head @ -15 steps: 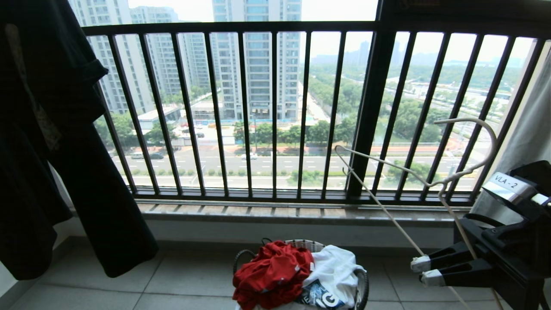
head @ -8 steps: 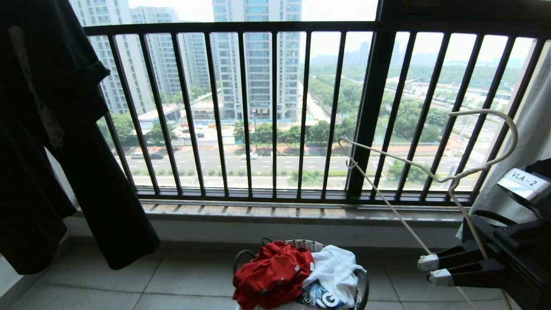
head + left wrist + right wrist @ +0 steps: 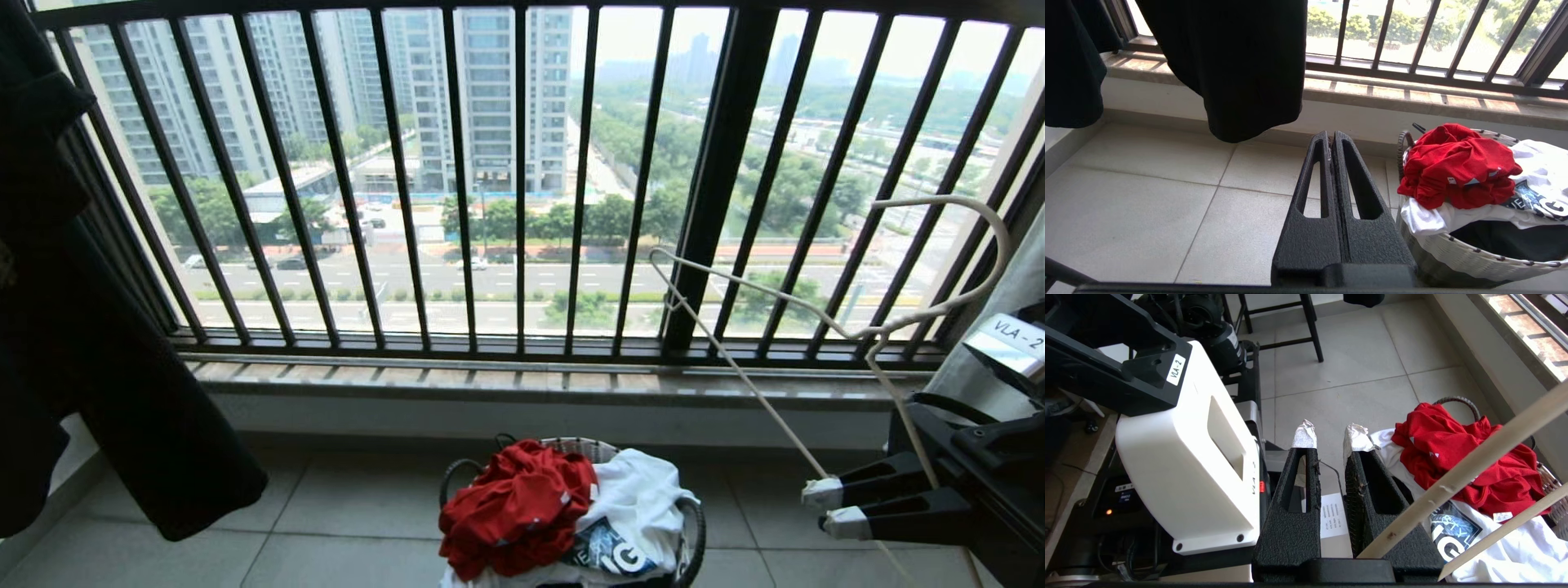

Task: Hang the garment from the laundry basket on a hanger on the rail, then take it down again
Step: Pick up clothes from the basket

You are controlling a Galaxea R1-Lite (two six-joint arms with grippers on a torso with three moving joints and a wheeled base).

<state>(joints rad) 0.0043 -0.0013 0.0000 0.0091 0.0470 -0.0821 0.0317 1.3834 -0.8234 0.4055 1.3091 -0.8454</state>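
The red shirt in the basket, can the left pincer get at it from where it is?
Probably yes. The red shirt lies on top of the basket, and the shut left pincer is beside it with nothing between; it must open first.

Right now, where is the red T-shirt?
In the head view, the red T-shirt lies crumpled in the laundry basket at the bottom centre, on the left side beside the white shirt.
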